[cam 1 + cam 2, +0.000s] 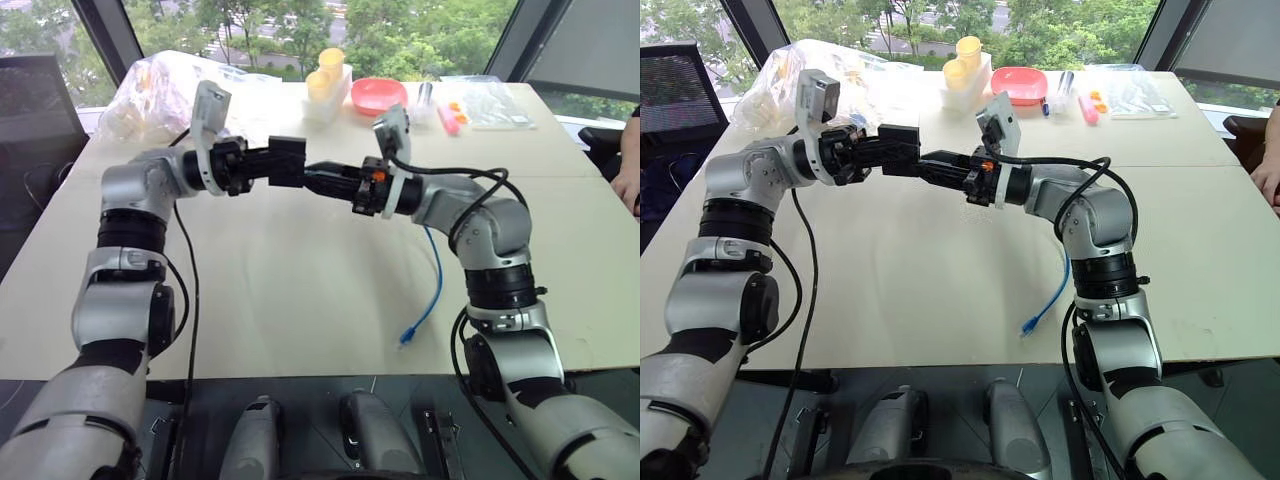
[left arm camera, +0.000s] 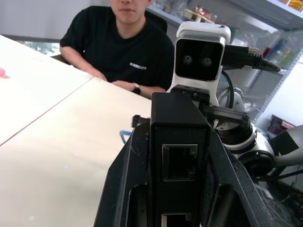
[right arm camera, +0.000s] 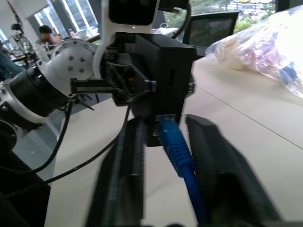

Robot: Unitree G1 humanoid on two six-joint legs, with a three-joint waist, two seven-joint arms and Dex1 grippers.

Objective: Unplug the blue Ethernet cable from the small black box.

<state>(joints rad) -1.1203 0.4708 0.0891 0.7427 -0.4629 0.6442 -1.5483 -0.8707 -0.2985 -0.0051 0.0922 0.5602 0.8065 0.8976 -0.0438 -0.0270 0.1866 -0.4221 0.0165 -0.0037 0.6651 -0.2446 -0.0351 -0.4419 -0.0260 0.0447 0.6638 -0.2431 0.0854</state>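
My left gripper (image 1: pixel 268 165) is shut on the small black box (image 1: pixel 288 160), holding it up over the table with the box's free port (image 2: pixel 179 162) facing its wrist camera. The blue Ethernet cable's (image 1: pixel 432 290) plug (image 3: pixel 171 144) sits in a port on the box's far side. My right gripper (image 1: pixel 318 178) points at the box from the opposite side, its fingers (image 3: pixel 125 170) drawn in on the plug's blue boot. On the inner side of my right arm the cord drops to the table, and its free end (image 1: pixel 407 335) lies near the front edge.
At the back of the pale table (image 1: pixel 300 300) stand yellow cups (image 1: pixel 325 72), a pink bowl (image 1: pixel 379 95), a crumpled plastic bag (image 1: pixel 150 95) and a clear bag (image 1: pixel 490 100). A person in a black shirt (image 2: pixel 123 47) sits at the right side, hand (image 1: pixel 628 185) on the table.
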